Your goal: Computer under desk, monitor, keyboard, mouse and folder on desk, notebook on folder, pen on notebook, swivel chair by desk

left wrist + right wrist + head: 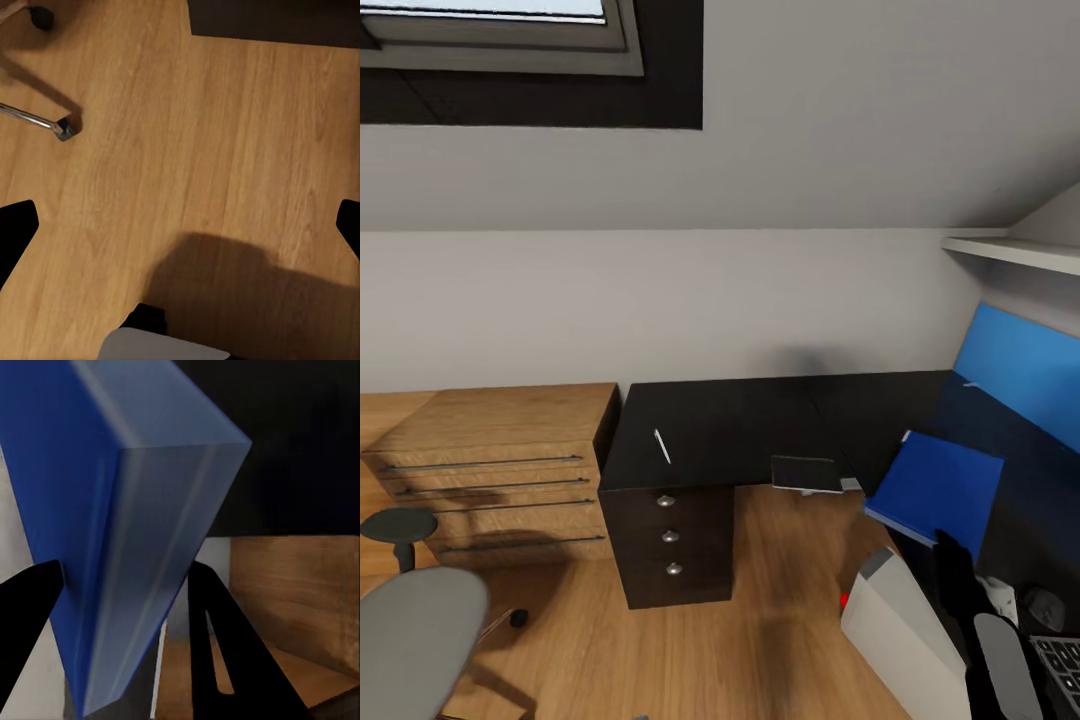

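Closest in, the right gripper (124,622) is clenched on the blue folder (112,510), one black finger (30,592) on its broad face and the other on the opposite side, just by the translucent spine. In the head view the folder (935,485) hangs tilted over the right wing of the desk (740,420); I cannot tell whether its low corner touches the top.

It looks like a stiff, thick plastic binder: light, not fragile, but smooth-skinned, so it could well slide or swing between the pads. A grip across the thickness near the spine, as here, seems the soundest hold, since the covers would flex less there.

The left gripper (180,225) is released, its fingertips spread wide over bare wood floor.

Farther off, the pen (662,446) lies on the desk's left part above the drawer unit, with a small dark flat item (805,472), possibly the notebook, at the desk's near edge between pen and folder. The swivel chair (415,640) stands near left, well apart from the desk.

No brand, label or writing can be read anywhere.
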Tool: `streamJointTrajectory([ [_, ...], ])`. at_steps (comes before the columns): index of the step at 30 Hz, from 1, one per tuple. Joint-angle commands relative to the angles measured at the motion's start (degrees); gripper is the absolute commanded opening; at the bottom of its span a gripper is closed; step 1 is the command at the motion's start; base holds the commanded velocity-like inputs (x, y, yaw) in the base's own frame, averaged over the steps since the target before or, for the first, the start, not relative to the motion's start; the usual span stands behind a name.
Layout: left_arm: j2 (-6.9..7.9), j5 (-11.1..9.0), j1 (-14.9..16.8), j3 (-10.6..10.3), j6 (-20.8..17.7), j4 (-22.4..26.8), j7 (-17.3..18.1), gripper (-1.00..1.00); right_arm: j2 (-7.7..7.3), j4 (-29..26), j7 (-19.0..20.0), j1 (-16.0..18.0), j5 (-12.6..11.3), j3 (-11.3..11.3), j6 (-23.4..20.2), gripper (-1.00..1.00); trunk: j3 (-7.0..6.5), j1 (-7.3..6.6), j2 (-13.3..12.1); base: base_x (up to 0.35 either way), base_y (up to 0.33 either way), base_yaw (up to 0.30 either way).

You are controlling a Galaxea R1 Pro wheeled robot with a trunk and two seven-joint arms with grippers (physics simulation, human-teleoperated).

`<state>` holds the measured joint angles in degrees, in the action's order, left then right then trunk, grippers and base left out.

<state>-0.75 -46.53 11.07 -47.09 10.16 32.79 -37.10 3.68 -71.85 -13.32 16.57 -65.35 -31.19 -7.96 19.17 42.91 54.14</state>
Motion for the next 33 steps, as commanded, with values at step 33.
streamJointTrajectory([
  [33, 0.00, -0.6, 0.1, -0.5, 0.4, 0.1, -0.3, 1.00, -8.58, 19.3, -0.7, 7.8, -0.6, -0.4, 8.4, -1.00, 0.07, 0.01, 0.1, 0.001, 0.000, -0.001],
])
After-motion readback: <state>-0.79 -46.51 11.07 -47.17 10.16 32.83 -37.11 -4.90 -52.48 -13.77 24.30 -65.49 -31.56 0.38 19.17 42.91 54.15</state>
